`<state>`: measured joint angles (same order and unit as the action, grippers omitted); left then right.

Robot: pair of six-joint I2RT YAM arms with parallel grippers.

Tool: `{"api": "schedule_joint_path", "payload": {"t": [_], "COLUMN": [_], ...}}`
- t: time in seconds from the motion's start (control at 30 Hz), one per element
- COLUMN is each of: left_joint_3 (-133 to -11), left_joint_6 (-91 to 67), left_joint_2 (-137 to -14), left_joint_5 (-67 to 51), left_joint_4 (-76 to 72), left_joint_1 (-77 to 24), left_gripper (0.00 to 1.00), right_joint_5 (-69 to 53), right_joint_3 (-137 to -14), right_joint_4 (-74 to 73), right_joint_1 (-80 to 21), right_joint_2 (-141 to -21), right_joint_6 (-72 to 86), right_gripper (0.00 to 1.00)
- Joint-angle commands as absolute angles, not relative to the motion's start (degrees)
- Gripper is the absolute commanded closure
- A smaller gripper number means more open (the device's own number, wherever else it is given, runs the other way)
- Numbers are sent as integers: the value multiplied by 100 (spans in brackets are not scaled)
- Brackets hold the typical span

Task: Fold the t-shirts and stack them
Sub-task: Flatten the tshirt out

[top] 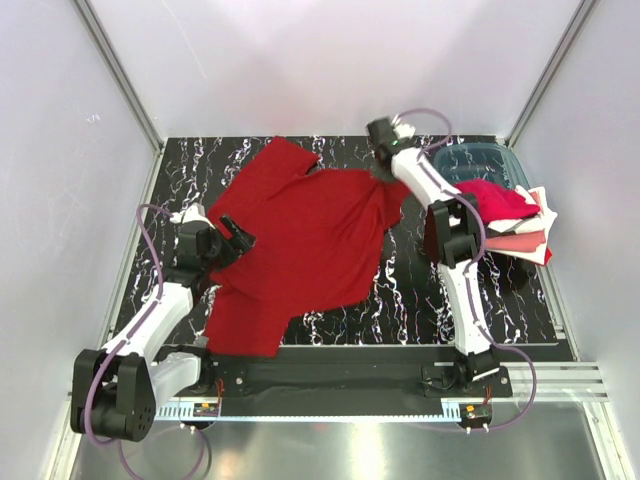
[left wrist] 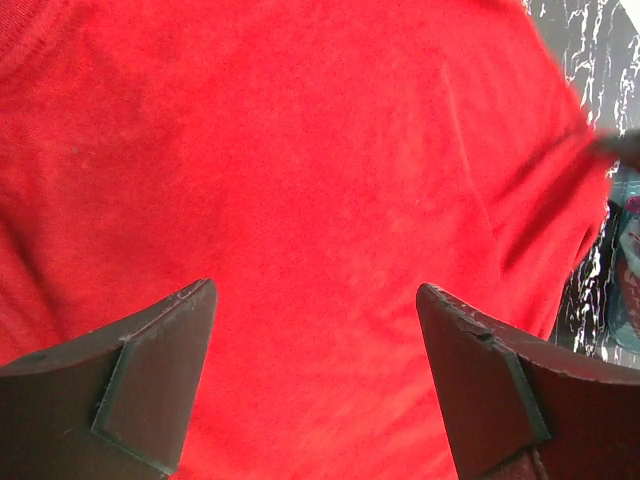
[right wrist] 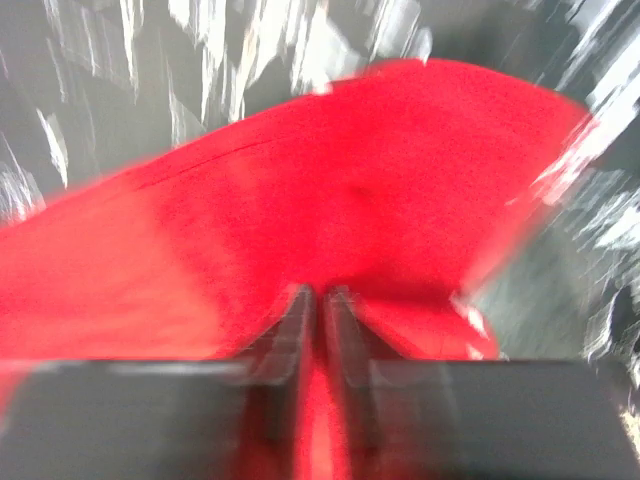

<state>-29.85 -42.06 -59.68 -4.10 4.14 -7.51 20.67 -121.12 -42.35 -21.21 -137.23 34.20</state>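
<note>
A large plain deep red t-shirt lies spread over the middle of the black marbled table. My right gripper is shut on its far right corner, by the sleeve; in the right wrist view the cloth is pinched between the closed fingers, and the picture is blurred. My left gripper is open over the shirt's left part; the left wrist view shows red cloth between the wide-apart fingers. A pile of red, pink and white t-shirts lies at the right.
A teal translucent plastic bin stands at the back right, with the pile in it. White walls with metal posts close the table on the left, back and right. The arm bases stand on a rail at the near edge.
</note>
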Motion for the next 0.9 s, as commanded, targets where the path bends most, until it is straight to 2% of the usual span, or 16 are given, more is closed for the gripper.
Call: {"api": "schedule_joint_path", "payload": {"t": [0.0, 0.07, 0.1, 0.17, 0.2, 0.23, 0.3, 0.33, 0.43, 0.53, 0.7, 0.87], "left_joint_3": [-3032, -3058, -3059, -3067, -3059, -3059, -3059, -3067, -3111, -3181, -3383, -3647], "left_joint_6": [-4175, -4149, -4140, -4105, -4087, -4052, -4017, -3990, -3946, -3929, -4043, -4271], "left_joint_2": [-6029, -6047, -6047, -6029, -6012, -6012, -5994, -5985, -6064, -6257, -6784, -7189], "left_joint_5": [-378, -422, -483, -518, -545, -545, -519, -501, -448, -325, -18, 588], "left_joint_4": [97, 79, 79, 88, 79, 79, 114, 132, 245, 438, 764, 1247], "left_joint_1": [-765, -765, -765, -765, -765, -765, -765, -765, -765, -765, -756, -730], "left_gripper": [14, 14, 14, 14, 13, 13, 13, 13, 14, 15, 19, 23], "right_joint_5": [2856, 2655, 2576, 2619, 2637, 2524, 2269, 1806, 997, 599, 292, 44], "right_joint_3": [-13874, -14185, -14072, -13082, -12591, -11490, -10263, -9169, -7469, -6325, -4934, -4974], "right_joint_4": [-5308, -5265, -5212, -4758, -4503, -4204, -3115, -2781, -1725, -1381, -521, -316], "right_joint_1": [-1635, -1704, -1757, -1976, -2056, -2126, -2267, -2276, -2294, -2347, -2364, -2461], "right_joint_2": [-14070, -14019, -13758, -13300, -12689, -12326, -11179, -10823, -9697, -8993, -8438, -8788], "right_joint_6": [3262, 2770, 2673, 2435, 2365, 2251, 2241, 2407, 2916, 3111, 3427, 3524], "right_gripper": [66, 16, 14, 16, 18, 19, 23, 25, 32, 36, 35, 33]}}
